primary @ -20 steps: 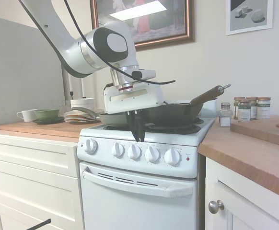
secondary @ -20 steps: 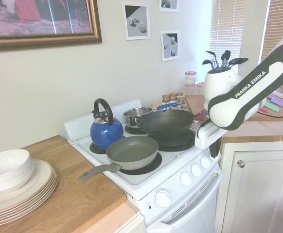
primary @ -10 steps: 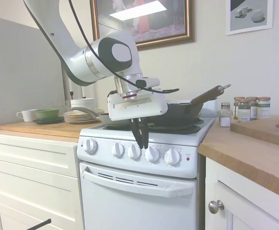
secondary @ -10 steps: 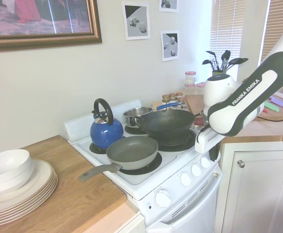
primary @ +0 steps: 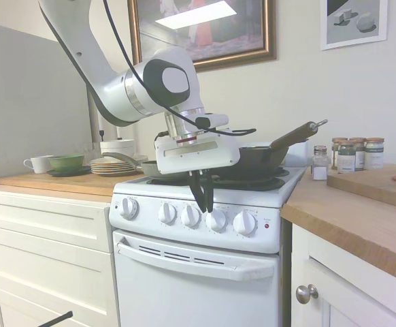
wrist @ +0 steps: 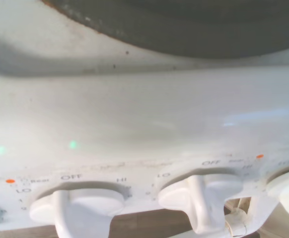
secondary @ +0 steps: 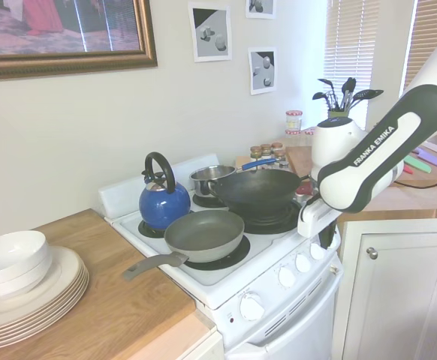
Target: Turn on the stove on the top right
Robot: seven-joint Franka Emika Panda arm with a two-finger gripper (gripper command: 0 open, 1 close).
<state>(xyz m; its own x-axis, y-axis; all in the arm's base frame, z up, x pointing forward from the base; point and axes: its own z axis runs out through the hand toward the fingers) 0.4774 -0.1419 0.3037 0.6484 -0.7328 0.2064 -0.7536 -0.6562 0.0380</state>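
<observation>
**A:** Just above the row of knobs on the stove (primary: pixel 205 238), the gripper (primary: pixel 203 204) hangs with its dark fingers pointing straight down, pressed nearly together and holding nothing.

**B:** Which knob is it nearest?

**A:** The fingertips sit just above and between the third knob (primary: pixel 190 216) and the fourth knob (primary: pixel 216 219), counted from the stove's left end. From this angle I cannot tell whether they touch the panel. The wrist view shows two knobs close up, both at OFF, one (wrist: pixel 204 198) with its ridge upright.

**B:** So where does the target lie from the hand?

**A:** My guess is slightly down and toward the red light (primary: pixel 267 226), though which knob runs the rear right burner is not readable here.

**B:** And the arm?

**A:** It comes in from the stove's left, forearm sloping down, wrist bent so the white hand body lies level in front of the wok (primary: pixel 249 162). The second exterior view puts the fingers (secondary: pixel 326 236) at the panel's edge.
</observation>
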